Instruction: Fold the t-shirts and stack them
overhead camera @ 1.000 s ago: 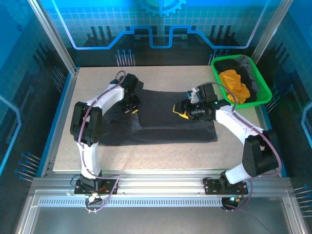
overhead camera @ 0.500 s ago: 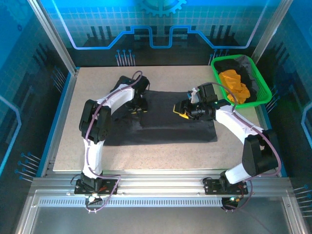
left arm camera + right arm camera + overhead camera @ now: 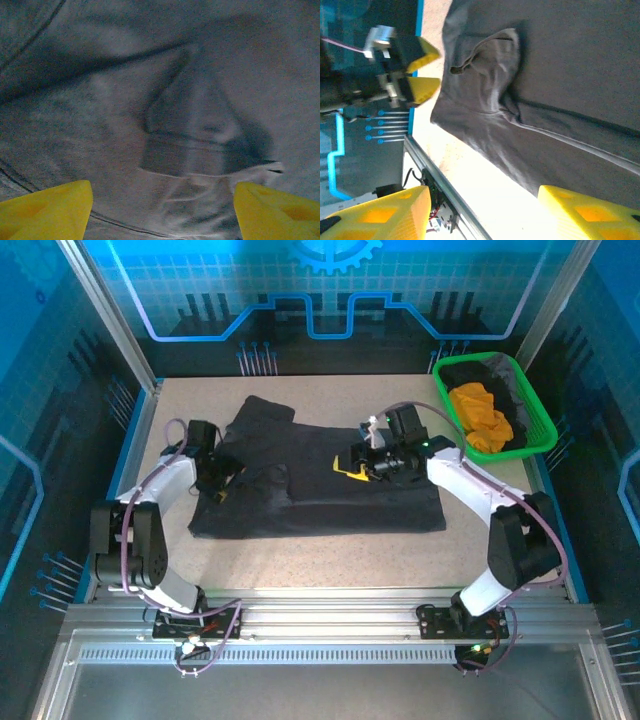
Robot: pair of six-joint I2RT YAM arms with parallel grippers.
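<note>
Beige table (image 3: 330, 550) under black t-shirt (image 3: 340, 498), long side left-right. Left gripper (image 3: 224, 490) nearest rumpled sleeve (image 3: 200, 150) (wide open, empty); right gripper (image 3: 346, 468) open, empty too.

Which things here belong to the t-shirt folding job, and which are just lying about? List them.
Job: black t-shirt, laid out; orange t-shirt and dark t-shirt, heaped together.
Lying about: green basket holding those two; table.
</note>
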